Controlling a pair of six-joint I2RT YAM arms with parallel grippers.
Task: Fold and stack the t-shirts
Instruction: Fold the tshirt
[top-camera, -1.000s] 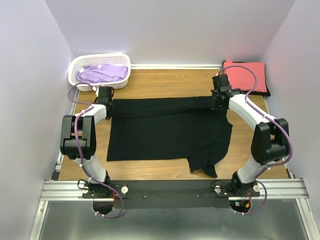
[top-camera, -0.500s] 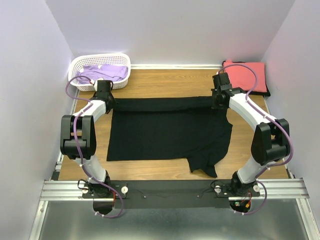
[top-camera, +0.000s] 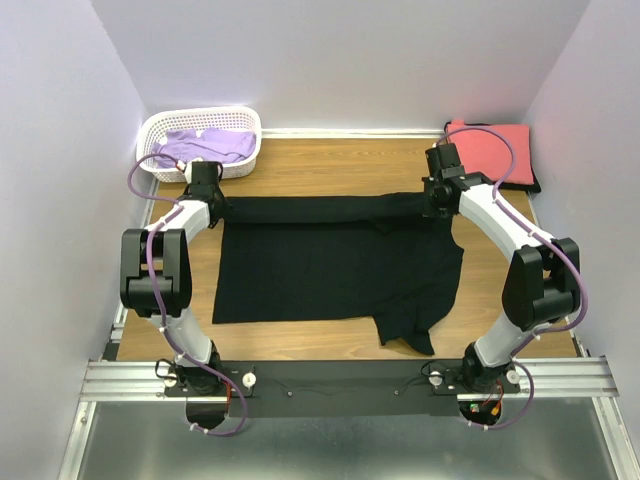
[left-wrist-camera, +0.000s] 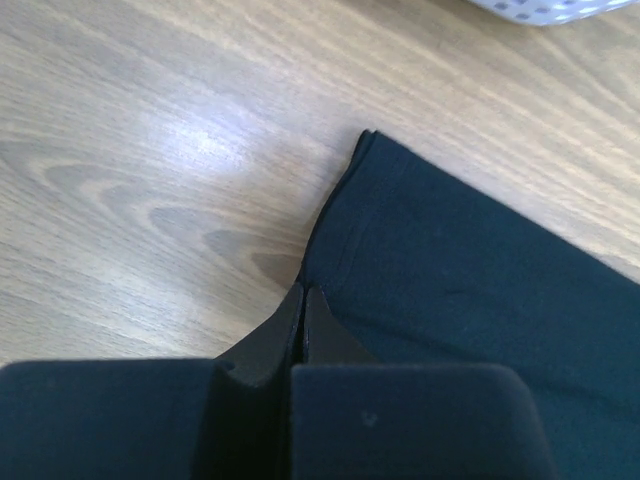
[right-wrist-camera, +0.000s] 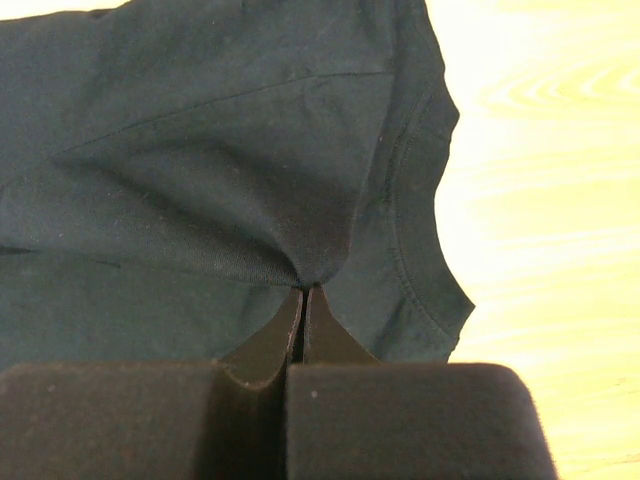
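Note:
The plain black t-shirt (top-camera: 340, 265) lies spread on the wooden table, its far edge folded over into a taut band between both grippers. My left gripper (top-camera: 213, 205) is shut on the shirt's far left corner; in the left wrist view the closed gripper (left-wrist-camera: 303, 292) pinches the hem of the black shirt (left-wrist-camera: 480, 300). My right gripper (top-camera: 436, 206) is shut on the far right end. In the right wrist view the gripper (right-wrist-camera: 303, 290) bunches black fabric (right-wrist-camera: 200, 170) near a sleeve hem. A sleeve hangs out at the near right.
A white lattice basket (top-camera: 150, 135) at the back left holds the lavender shirt (top-camera: 205, 147). The coral-red shirt (top-camera: 495, 150) lies folded at the back right on a dark one (top-camera: 535, 185). Purple walls close in three sides.
My left gripper has moved back and slightly left with the shirt's corner. The folded band along the far edge has pulled straighter. The right gripper has barely moved.

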